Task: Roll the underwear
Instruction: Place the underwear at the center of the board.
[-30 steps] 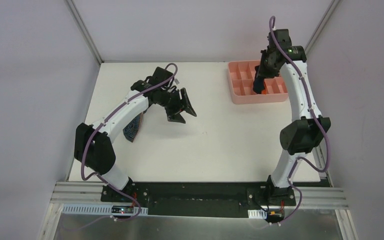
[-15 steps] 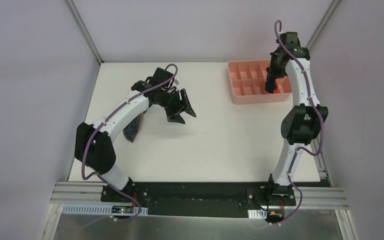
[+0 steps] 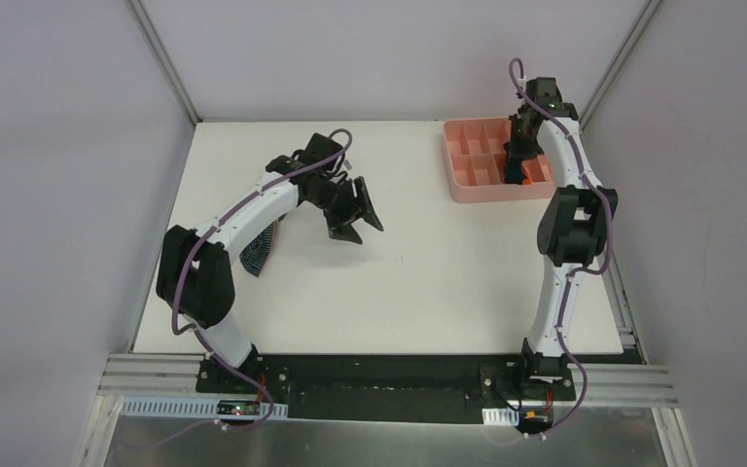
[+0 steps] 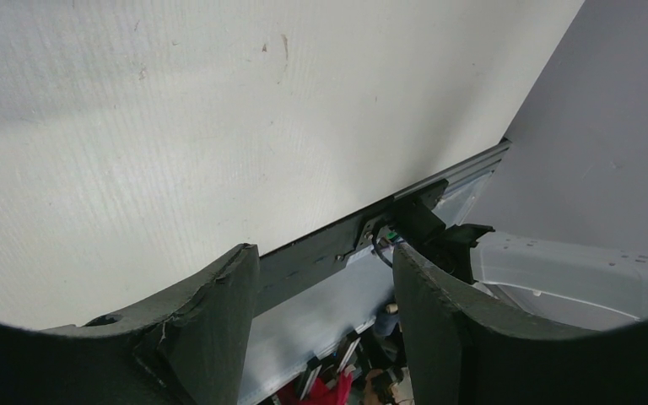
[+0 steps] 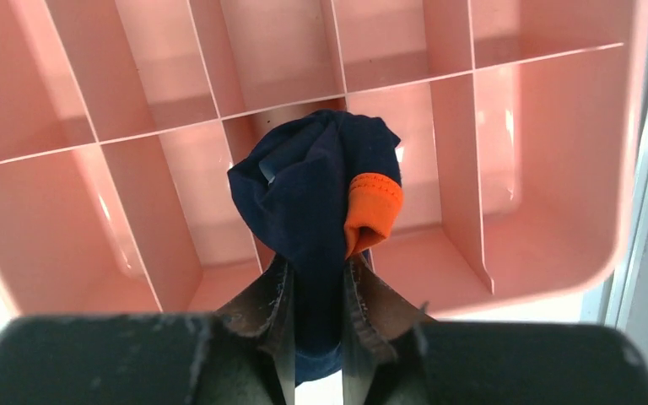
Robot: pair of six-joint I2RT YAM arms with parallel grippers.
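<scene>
1. Right now the navy cloth underwear with the orange trim (image 5: 308, 198) is bunched into a tight bundle and pinched between the fingers of my right gripper (image 5: 316, 272), which are closed narrowly on the cloth.
2. Its orange band (image 5: 373, 211) shows on one side of the bundle, and the navy folds bulge out past my fingertips.
3. That bundle hangs over the pink plastic compartment tray (image 5: 557, 253), above the dividers towards its right end. Whether the cloth touches the tray floor I cannot tell.
4. From the overhead view, my right gripper (image 3: 517, 163) reaches down into the right part of the tray (image 3: 486, 194), which sits at the far right corner of the white counter (image 3: 428, 272).
5. The second piece, the dark blue underwear with thin pale stripes (image 3: 261, 248), lies on the counter at the left, partly hidden beneath my left forearm.
6. My left gripper (image 3: 354, 212) is well apart from the tray, beside the striped underwear but not touching it, with its jaws spread wide.
7. Through the left wrist camera, my left gripper (image 4: 322, 253) holds nothing between its dark fingers (image 4: 219, 295); beyond them I see bare counter (image 4: 177, 126) and its dark front edge.
</scene>
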